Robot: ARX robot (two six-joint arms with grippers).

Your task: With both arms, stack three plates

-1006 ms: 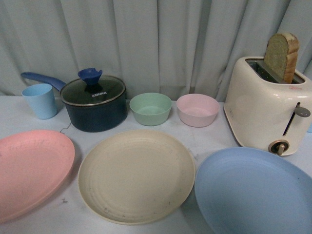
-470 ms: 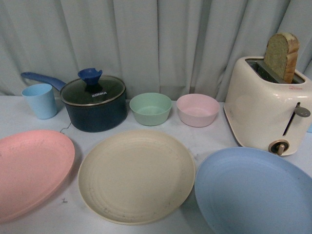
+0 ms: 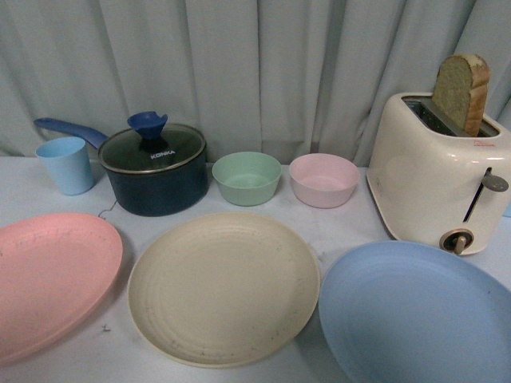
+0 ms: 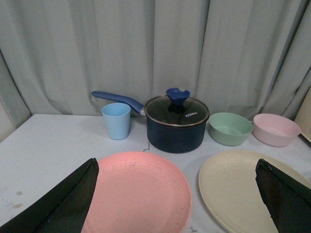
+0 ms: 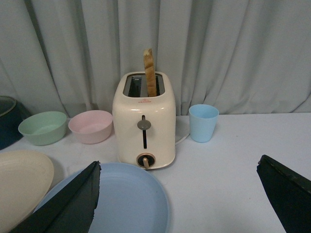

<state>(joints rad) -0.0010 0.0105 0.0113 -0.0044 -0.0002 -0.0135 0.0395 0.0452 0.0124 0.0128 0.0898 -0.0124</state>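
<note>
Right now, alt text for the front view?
Three unstacked plates lie in a row on a table: pink plate left, cream plate middle, blue plate right. Behind: blue cup, lidded pot, green bowl, pink bowl, toaster holding bread.

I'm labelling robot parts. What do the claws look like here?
Left claw: only two matte black, wedge-shaped fingers show, tapering to thin tips. Right claw: the same black wedges. No cables, markings or arm bodies are visible; the front view shows neither arm.
</note>
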